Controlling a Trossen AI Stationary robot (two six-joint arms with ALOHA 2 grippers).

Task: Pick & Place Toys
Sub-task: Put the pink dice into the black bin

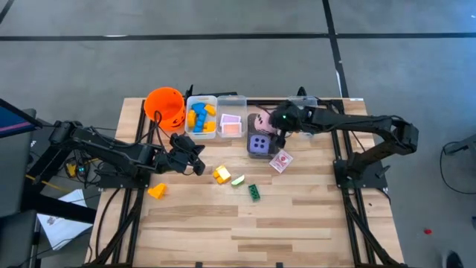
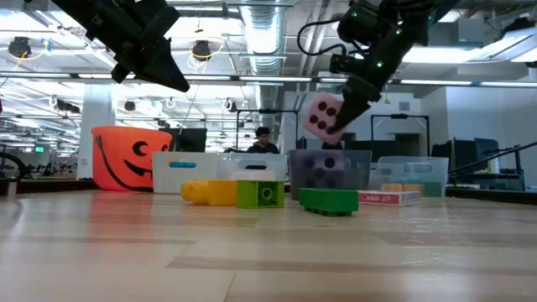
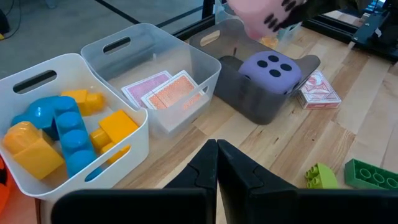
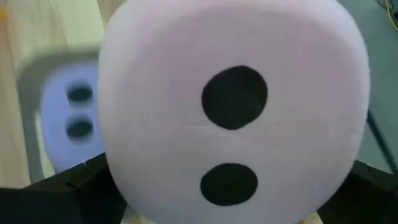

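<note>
While airborne, the pink die [image 2: 322, 116] sits clamped in the right pincer [image 2: 338, 113].

Soft matt pink die [image 4: 233, 106], wooden table [image 1: 297, 216]

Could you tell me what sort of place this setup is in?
Most likely an open-plan robotics lab or industrial workspace. The low view shows exposed ceiling ducts and strip lights, and a person seated behind the wooden table. From above, the table stands on a bare concrete floor marked with dark tape lines.
</note>
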